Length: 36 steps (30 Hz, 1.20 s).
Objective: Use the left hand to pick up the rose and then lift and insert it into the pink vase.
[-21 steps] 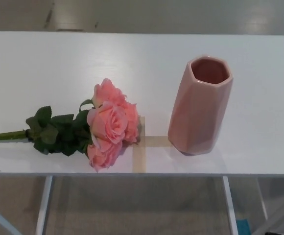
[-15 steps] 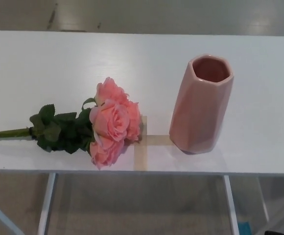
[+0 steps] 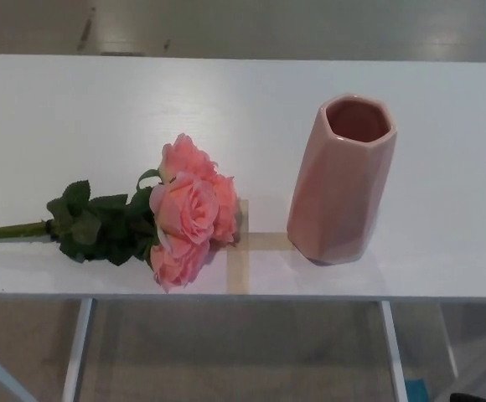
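rose on the table, my left hand yet to arrive

rose [image 3: 184, 213] lies flat on the white table [image 3: 243, 100], near the front edge and left of centre in my head view. its cluster of pink blooms points toward the pink vase [image 3: 342, 180], the dark leaves sit behind them, and the green stem [image 3: 12, 229] runs off toward the left edge of the picture. the vase stands upright to the right of the blooms, apart from them, its mouth open and nothing inside. a cross of tan tape [image 3: 241, 247] marks the tabletop between flower and vase, the blooms just touching its left side.

neither of my hands shows here, so i cannot say how far open my left hand is or whether it holds anything; it is simply out of sight, and the rose is clearly untouched. i judge the task is at its very start: the pick-up has not begun. the next move calls for bringing my left hand in from the left, over the bare stem or the leafy part, closing on it there rather than on the soft blooms. after that the stem end must be swung round and lowered into the vase mouth.
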Tool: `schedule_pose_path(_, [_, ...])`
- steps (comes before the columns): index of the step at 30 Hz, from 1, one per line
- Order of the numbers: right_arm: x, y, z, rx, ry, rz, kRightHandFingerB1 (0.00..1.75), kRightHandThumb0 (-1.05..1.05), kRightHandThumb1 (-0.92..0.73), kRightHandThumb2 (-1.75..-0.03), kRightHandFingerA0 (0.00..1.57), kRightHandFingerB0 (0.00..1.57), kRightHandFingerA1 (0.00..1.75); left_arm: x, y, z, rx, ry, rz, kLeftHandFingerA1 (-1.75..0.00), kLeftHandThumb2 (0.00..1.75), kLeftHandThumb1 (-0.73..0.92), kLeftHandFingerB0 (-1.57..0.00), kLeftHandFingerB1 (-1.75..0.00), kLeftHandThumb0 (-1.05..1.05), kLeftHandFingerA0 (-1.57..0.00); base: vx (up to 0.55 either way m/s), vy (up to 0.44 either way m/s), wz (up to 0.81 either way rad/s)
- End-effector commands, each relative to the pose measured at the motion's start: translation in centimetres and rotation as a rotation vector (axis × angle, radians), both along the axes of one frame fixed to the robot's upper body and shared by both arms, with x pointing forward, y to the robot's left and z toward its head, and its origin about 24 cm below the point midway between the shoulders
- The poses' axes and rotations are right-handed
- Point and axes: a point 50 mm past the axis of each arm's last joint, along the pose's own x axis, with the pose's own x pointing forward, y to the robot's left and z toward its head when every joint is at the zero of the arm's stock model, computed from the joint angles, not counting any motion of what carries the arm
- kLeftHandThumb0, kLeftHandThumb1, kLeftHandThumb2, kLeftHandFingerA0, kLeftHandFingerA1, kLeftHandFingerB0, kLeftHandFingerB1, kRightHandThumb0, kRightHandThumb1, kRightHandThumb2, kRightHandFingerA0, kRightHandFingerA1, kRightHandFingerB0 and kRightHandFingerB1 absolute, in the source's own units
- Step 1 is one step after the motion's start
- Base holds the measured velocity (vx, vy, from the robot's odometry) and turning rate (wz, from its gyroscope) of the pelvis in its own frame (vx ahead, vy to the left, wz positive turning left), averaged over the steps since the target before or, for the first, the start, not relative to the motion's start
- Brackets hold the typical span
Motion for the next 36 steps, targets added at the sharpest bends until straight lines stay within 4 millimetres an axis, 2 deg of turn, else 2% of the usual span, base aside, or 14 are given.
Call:
schedule_pose_path(1, [-0.5, -0.1, 0.1, -0.037, -0.02, 0.024, 0.48, -0.19, -0.6, -0.57, 0.64, 0.56, 0.51, -2.0, -0.8, 4.3, 0.034, -0.187, -0.226, -0.22, 0.61, 0.38, -0.07, -0.22, -0.41, -0.05, 0.0, 0.0, 0.0])
schedule_pose_path(4, [-0.5, -0.1, 0.0, -0.037, -0.018, 0.023, 0.48, -0.19, -0.6, -0.57, 0.64, 0.56, 0.51, -2.2, -1.1, 4.7, 0.042, -0.195, -0.231, -0.22, 0.61, 0.38, -0.07, -0.22, -0.41, -0.05, 0.0, 0.0, 0.0])
schedule_pose_path(7, [0.0, 0.5, 0.0, -0.025, -0.012, 0.032, 0.48, -0.19, -0.6, -0.57, 0.64, 0.56, 0.51, -4.2, -2.7, 8.8, 0.14, -0.376, -0.345, -0.36, 0.68, 0.3, -0.03, -0.24, -0.44, -0.04, 0.0, 0.0, 0.0])
schedule_pose_path(10, [0.0, 0.3, 0.0, -0.024, -0.015, 0.028, 0.48, -0.19, -0.61, -0.57, 0.64, 0.56, 0.51, -4.7, -3.1, 9.7, 0.153, -0.412, -0.358, -0.43, 0.7, 0.3, 0.0, -0.31, -0.43, -0.07, 0.0, 0.0, 0.0])
schedule_pose_path(12, [0.0, 0.1, 0.1, -0.022, -0.02, 0.021, 0.48, -0.19, -0.61, -0.57, 0.64, 0.56, 0.52, -5.6, -3.8, 11.4, 0.181, -0.492, -0.382, -0.35, 0.62, 0.37, -0.09, -0.24, -0.51, -0.1, 0.0, 0.0, 0.0])
schedule_pose_path(15, [-0.1, 0.0, 0.1, -0.025, -0.015, 0.012, 0.48, -0.19, -0.61, -0.57, 0.65, 0.57, 0.52, -6.9, -4.7, 13.6, 0.23, -0.611, -0.385, -0.36, 0.64, 0.38, -0.06, -0.26, -0.55, -0.1, 0.0, 0.0, 0.0])
schedule_pose_path(18, [-0.1, 0.1, 0.1, -0.025, -0.014, 0.012, 0.48, -0.19, -0.61, -0.57, 0.65, 0.57, 0.52, -7.2, -4.9, 14.1, 0.243, -0.636, -0.382, -0.36, 0.64, 0.38, -0.06, -0.26, -0.55, -0.1, 0.0, 0.0, 0.0])
schedule_pose_path(19, [-0.1, 0.1, 0.0, -0.023, -0.016, 0.013, 0.48, -0.19, -0.61, -0.57, 0.65, 0.57, 0.52, -7.2, -5.7, 15.8, 0.285, -0.745, -0.376, -0.49, 0.82, 0.23, 0.0, -0.49, -0.31, 0.0, 0.0, 0.0, 0.0])
schedule_pose_path(22, [-0.2, 0.2, 0.0, -0.021, -0.017, 0.013, 0.48, -0.19, -0.61, -0.57, 0.65, 0.57, 0.52, -7.3, -6.1, 16.5, 0.303, -0.791, -0.371, -0.49, 0.82, 0.23, 0.0, -0.49, -0.31, 0.0, 0.0, 0.0, 0.0])
schedule_pose_path(25, [-0.1, 0.0, 0.1, -0.023, -0.018, 0.014, 0.48, -0.19, -0.61, -0.57, 0.66, 0.57, 0.52, -5.0, -7.2, 19.6, 0.366, -0.975, -0.403, -0.5, 0.81, 0.19, 0.0, -0.49, -0.32, -0.02, 0.0, 0.0, 0.0])
schedule_pose_path(26, [-0.1, 0.1, 0.1, -0.024, -0.017, 0.013, 0.48, -0.19, -0.61, -0.57, 0.66, 0.57, 0.52, -4.6, -7.3, 19.9, 0.371, -0.994, -0.408, -0.42, 0.69, 0.38, -0.07, -0.32, -0.62, -0.09, 0.0, 0.0, 0.0])
schedule_pose_path(28, [-0.2, 0.1, 0.0, -0.023, -0.013, 0.015, 0.48, -0.19, -0.61, -0.57, 0.66, 0.57, 0.52, -3.3, -7.6, 20.6, 0.386, -1.022, -0.442, -0.19, 0.75, 0.38, -0.05, -0.23, -0.6, 0.0, 0.0, 0.0, 0.0])
schedule_pose_path(31, [-0.2, 0.0, 0.0, -0.019, -0.016, 0.012, 0.48, -0.19, -0.61, -0.57, 0.66, 0.57, 0.52, -1.4, -8.1, 21.7, 0.399, -1.032, -0.512, -0.08, 0.74, 0.42, -0.12, -0.17, -0.64, 0.0, 0.0, 0.0, 0.0])
schedule_pose_path(36, [-0.1, 0.0, 0.1, -0.018, -0.016, 0.016, 0.48, -0.19, -0.61, -0.57, 0.65, 0.57, 0.52, 1.7, -9.1, 23.1, 0.46, -1.018, -0.648, -0.13, 0.76, 0.4, -0.08, -0.18, -0.62, 0.0, 0.0, 0.0, 0.0])
